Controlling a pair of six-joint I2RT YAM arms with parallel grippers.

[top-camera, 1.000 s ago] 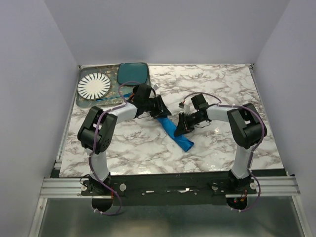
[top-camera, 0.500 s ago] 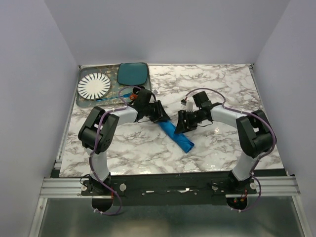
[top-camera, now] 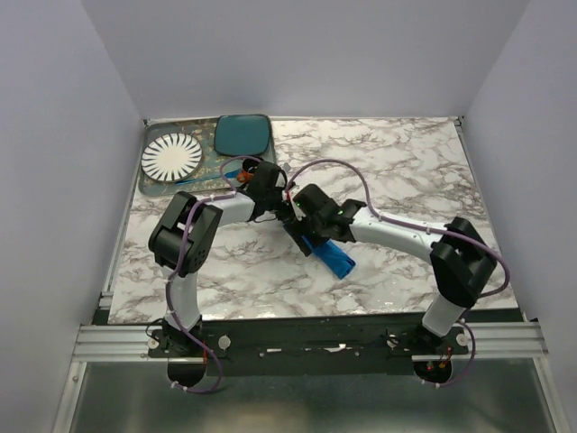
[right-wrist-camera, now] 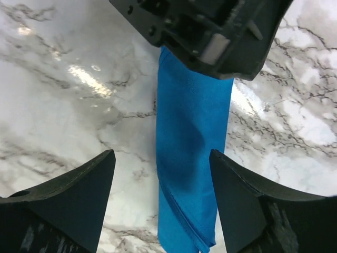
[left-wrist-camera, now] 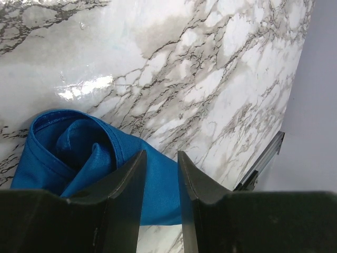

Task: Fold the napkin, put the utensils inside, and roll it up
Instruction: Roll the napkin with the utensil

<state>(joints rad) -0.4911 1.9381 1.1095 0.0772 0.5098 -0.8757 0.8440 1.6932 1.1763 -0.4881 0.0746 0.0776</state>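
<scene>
The napkin (top-camera: 335, 260) lay as a tight blue roll on the table (top-camera: 406, 162), slanting between the arms. The left gripper (left-wrist-camera: 160, 174) sat at its far end, jaws barely apart over the cloth; pinching or just pressing, I couldn't tell. The right gripper (right-wrist-camera: 160, 156) hung wide open astride the roll, holding nothing. No fork showed. Best move, to my eye: close gently across the roll, square on, so the spiral end can't spring loose.

Bright blue napkin (top-camera: 338, 262), rolled tube, lying diagonally on table (top-camera: 406, 162), one end seemingly loose.
</scene>
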